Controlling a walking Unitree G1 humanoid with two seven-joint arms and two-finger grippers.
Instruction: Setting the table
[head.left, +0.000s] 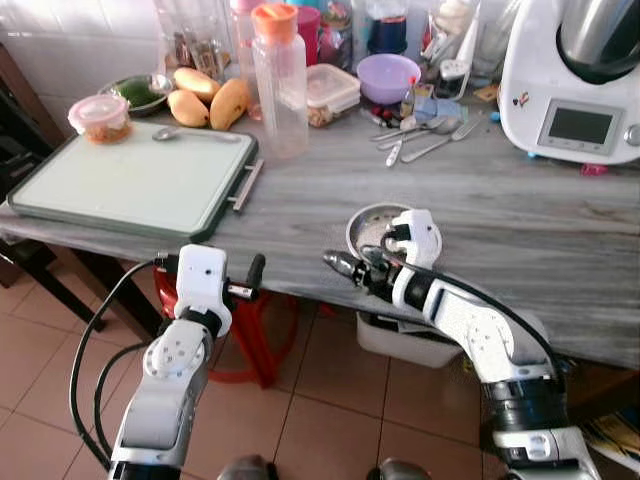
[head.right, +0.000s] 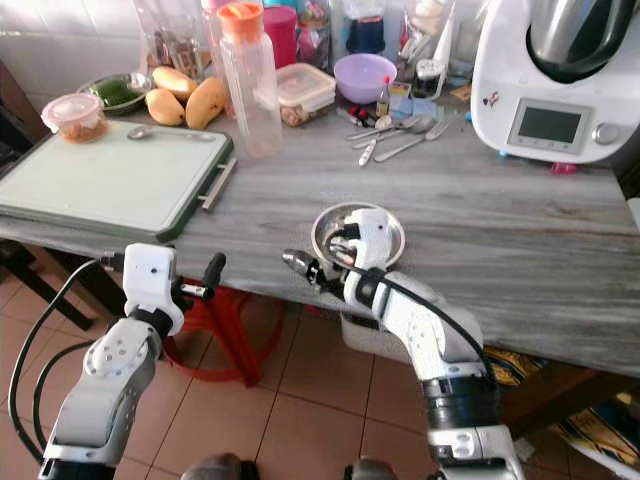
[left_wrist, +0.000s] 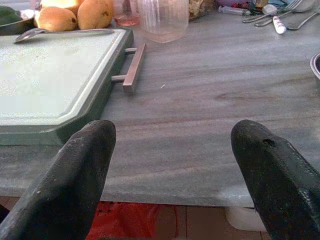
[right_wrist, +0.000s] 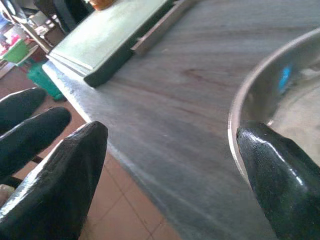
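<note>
- steel bowl (head.left: 372, 232) sits near the front edge of the grey table (head.left: 520, 210), at about 3 o'clock from the green tray (head.left: 130, 180).
- right gripper (right_wrist: 172, 155) is spread wide, empty, one finger (right_wrist: 272, 175) at the bowl's rim.
- i'd pinch the rim squarely, it's probably slippery.
- left gripper (left_wrist: 175, 170) hangs wide apart too, just off the edge.

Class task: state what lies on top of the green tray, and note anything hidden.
On the green tray lies a spoon; a lidded food container is on it too. Whatever is beneath the tray is covered.
</note>
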